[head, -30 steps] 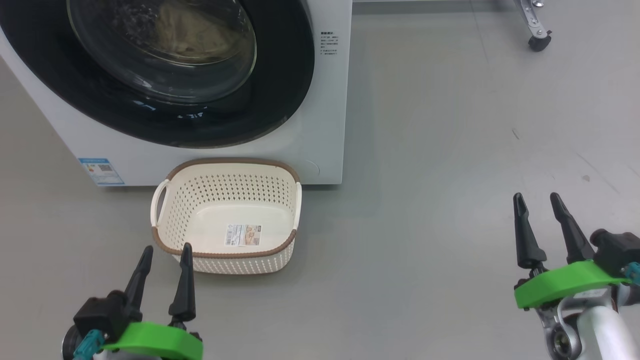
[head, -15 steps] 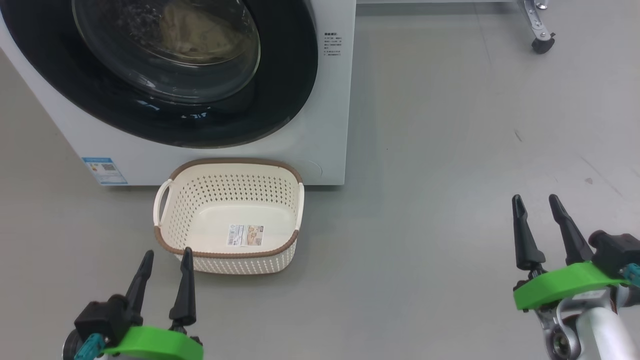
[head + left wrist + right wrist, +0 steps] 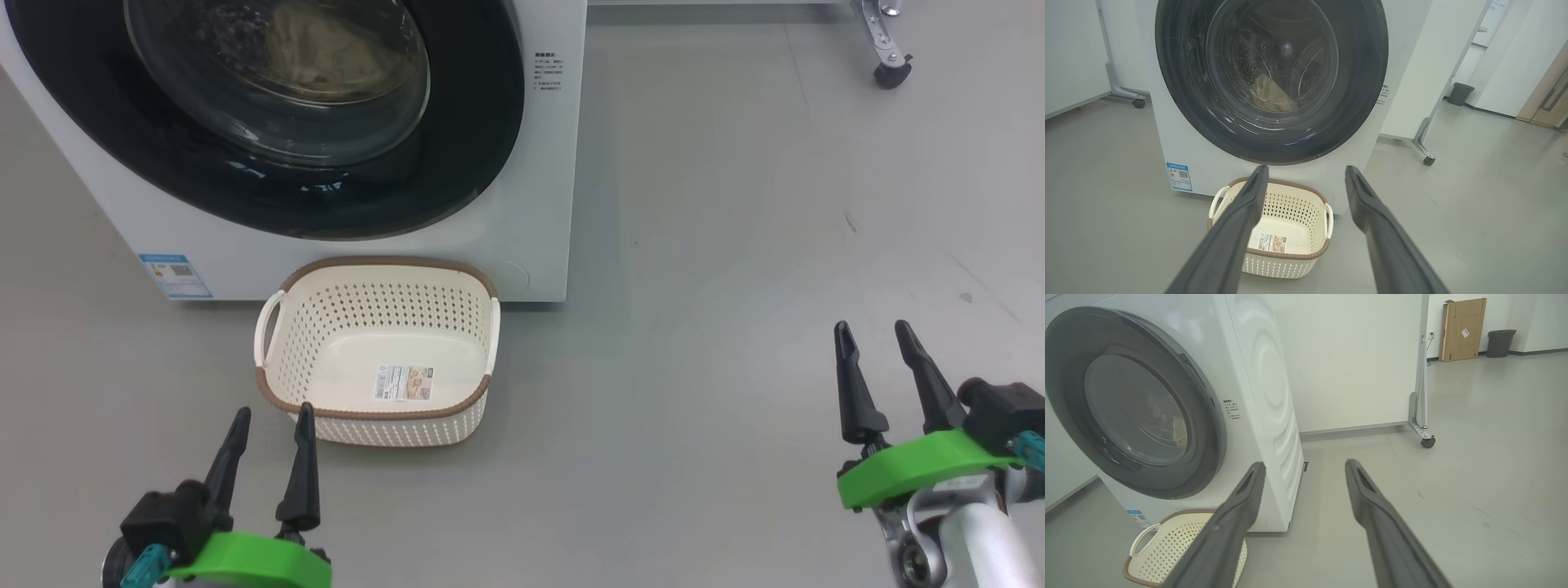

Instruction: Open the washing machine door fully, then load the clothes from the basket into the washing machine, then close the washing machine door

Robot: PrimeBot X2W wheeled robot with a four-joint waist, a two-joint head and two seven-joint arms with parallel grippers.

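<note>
The washing machine (image 3: pixel 539 204) stands at the top left of the head view, and the washing machine door (image 3: pixel 457 163) lies shut flat against its front. Through the glass the cream clothes (image 3: pixel 326 49) rest in the drum; the left wrist view also catches the clothes (image 3: pixel 1271 94). The basket (image 3: pixel 384 265) sits on the floor against the machine's front, with just a label sticker on its bottom. My left gripper (image 3: pixel 274 410) hangs open just in front of the basket's near left corner. Far to the right, my right gripper (image 3: pixel 871 327) is open over bare floor.
A white partition panel on a caster foot (image 3: pixel 1423 433) stands to the right of the machine. A cardboard box (image 3: pixel 1464 328) and a grey bin (image 3: pixel 1500 343) lean at the far wall. Grey floor stretches right of the basket.
The head view has drifted slightly, so the machine and basket sit a little further right in the picture. Both grippers stay open where they were.
</note>
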